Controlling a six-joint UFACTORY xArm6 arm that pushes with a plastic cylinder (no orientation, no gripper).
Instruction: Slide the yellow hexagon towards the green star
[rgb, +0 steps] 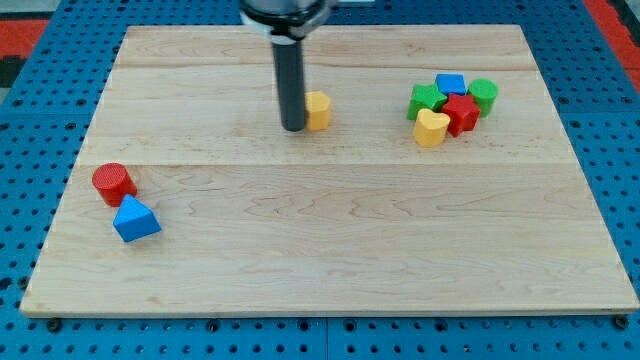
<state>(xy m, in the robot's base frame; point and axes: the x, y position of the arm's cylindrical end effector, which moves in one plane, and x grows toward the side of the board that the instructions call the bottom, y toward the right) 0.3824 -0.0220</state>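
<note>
The yellow hexagon (318, 110) lies on the wooden board near the view's top centre. My tip (294, 128) stands right at its left side, touching or nearly touching it. The green star (427, 101) lies to the view's right in a tight cluster, about a hundred pixels to the right of the hexagon. The rod hides part of the hexagon's left edge.
The cluster also holds a blue cube (451, 84), a green cylinder (484, 95), a red star (461, 113) and a yellow heart (431, 129). A red cylinder (113, 183) and a blue triangle (135, 220) lie at the view's left. The board (330, 250) ends on a blue pegboard.
</note>
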